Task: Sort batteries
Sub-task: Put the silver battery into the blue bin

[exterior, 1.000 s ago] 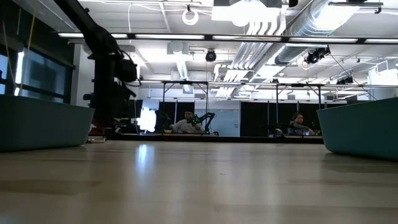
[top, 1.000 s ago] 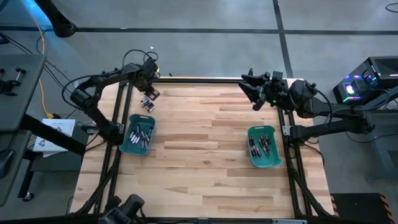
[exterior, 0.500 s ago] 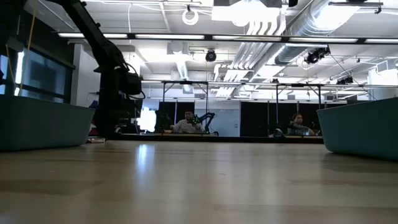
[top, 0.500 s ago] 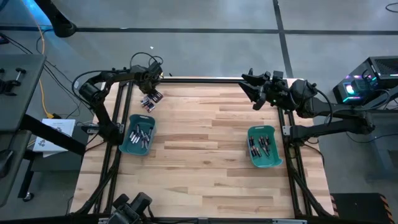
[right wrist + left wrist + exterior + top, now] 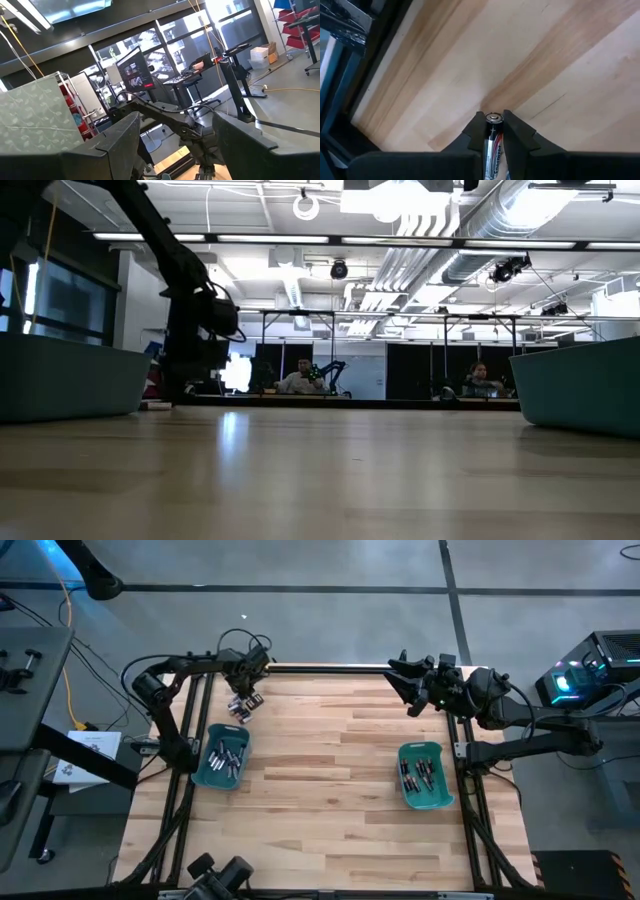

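My left gripper (image 5: 245, 702) hangs over the table's far left corner, beyond the left teal bin (image 5: 222, 755), and is shut on one battery (image 5: 492, 139), dark with a silver and red label. Several small batteries (image 5: 226, 756) lie in that bin, and more batteries (image 5: 421, 773) lie in the right teal bin (image 5: 425, 776). My right gripper (image 5: 405, 682) waits open above the table's far right edge, its fingers (image 5: 117, 145) wide apart. In the low view the left arm (image 5: 195, 320) stands behind the left bin (image 5: 60, 385). My left gripper pinches the battery between its two fingers (image 5: 514, 134), which point down at the wood. The battery lies along the fingers, its silvery terminal end (image 5: 493, 118) level with the fingertips. It is not yet lifted from the table.
Bare wooden table top (image 5: 330, 780) spreads between the two bins. A black frame rail (image 5: 320, 668) runs along the far edge. In the low view the right bin (image 5: 590, 385) stands at the right, and two people (image 5: 300, 378) sit in the room far behind.
My left arm has swung a little toward the table's right along the far edge, and has just shut on the battery. The right arm and both bins have kept still.
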Robot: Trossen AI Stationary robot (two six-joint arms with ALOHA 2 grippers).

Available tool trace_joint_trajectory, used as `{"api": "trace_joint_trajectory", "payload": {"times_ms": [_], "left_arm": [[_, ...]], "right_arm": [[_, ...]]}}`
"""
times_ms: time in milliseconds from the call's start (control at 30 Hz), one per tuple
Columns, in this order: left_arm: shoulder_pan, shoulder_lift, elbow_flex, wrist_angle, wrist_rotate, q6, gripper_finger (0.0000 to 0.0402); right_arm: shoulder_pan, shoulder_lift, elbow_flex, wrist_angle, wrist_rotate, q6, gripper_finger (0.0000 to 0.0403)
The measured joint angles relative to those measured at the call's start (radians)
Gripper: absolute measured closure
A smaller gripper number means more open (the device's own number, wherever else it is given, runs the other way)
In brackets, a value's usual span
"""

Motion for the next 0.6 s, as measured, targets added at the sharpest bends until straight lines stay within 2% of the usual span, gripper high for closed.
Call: {"api": "trace_joint_trajectory", "payload": {"times_ms": [300, 433, 600], "left_arm": [[-0.023, -0.186, 0.142, -0.105, 0.018, -0.032, 0.0374], [-0.091, -0.333, 0.193, -0.217, 0.109, -0.166, 0.0375], [-0.262, -0.515, 0.194, -0.403, 0.180, -0.412, 0.0377]], "right_arm": [[-0.007, 0.000, 0.000, 0.000, -0.002, -0.003, 0.0160], [-0.019, 0.000, 0.000, 0.000, -0.002, -0.008, 0.0160], [-0.051, 0.002, 0.000, 0.000, -0.002, -0.011, 0.0160]]}}
